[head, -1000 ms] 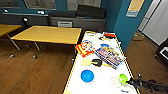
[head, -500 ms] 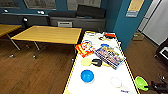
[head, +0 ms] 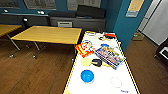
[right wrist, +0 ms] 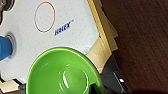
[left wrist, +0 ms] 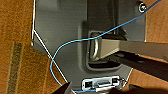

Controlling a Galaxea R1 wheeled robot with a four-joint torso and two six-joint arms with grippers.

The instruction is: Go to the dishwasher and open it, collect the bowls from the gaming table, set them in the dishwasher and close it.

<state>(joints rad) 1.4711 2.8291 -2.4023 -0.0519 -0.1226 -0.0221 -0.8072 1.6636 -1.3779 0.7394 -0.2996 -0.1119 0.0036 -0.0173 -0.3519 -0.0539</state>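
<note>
The gaming table (head: 105,80) with its glossy white top and yellow sides runs away from me in the head view. On it sit a bright blue bowl (head: 87,75), a dark paddle (head: 97,62) and a pale yellow paddle (head: 86,62) beside the dark one. In the right wrist view a bright green bowl (right wrist: 62,72) hangs close to the camera over the table's corner (right wrist: 100,55), held at its rim by my right gripper. The blue bowl (right wrist: 5,47) shows at the edge there. The left wrist view shows the robot's own plate, a blue cable and wooden floor (left wrist: 20,62).
A colourful flat box (head: 110,56), a red-orange packet (head: 85,48) and small clutter (head: 107,36) lie on the far half of the table. Wooden tables (head: 47,35) stand to the left. A dark counter (head: 75,22) lines the back wall, and a blue pillar (head: 122,22) rises at right.
The head view has barely shifted. A green shape at its lower right edge half a second ago is out of that picture now. The bowl on the table has not moved.
</note>
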